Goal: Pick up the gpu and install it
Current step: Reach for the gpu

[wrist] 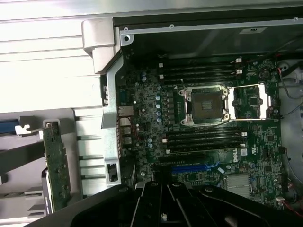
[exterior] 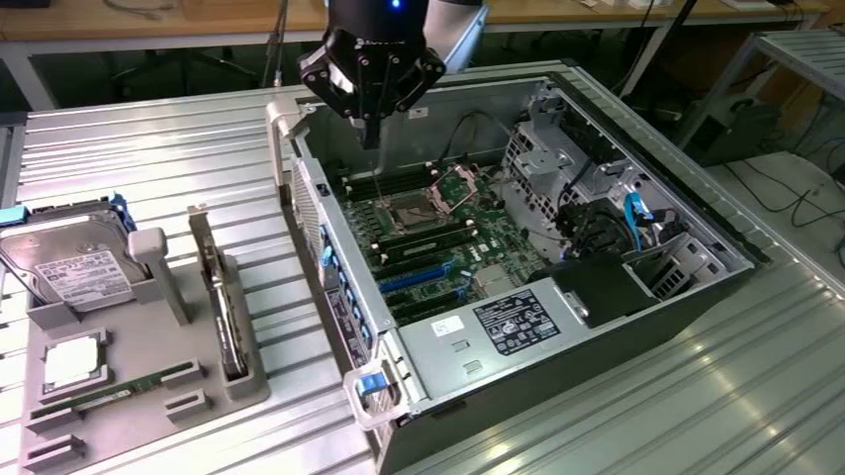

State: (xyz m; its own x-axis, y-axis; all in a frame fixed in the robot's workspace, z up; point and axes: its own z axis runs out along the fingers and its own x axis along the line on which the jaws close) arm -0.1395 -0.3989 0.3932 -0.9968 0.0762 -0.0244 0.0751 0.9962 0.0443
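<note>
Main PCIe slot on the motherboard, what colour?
The PCIe slot is blue; the exterior view shows it best.

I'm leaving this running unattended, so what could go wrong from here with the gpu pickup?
1. The gripper hangs shut and empty above the bare CPU socket; a low move could hit it.
2. The gpu stands on edge in a narrow slot of the tray; an off-centre grip might tilt or jam it.
</note>
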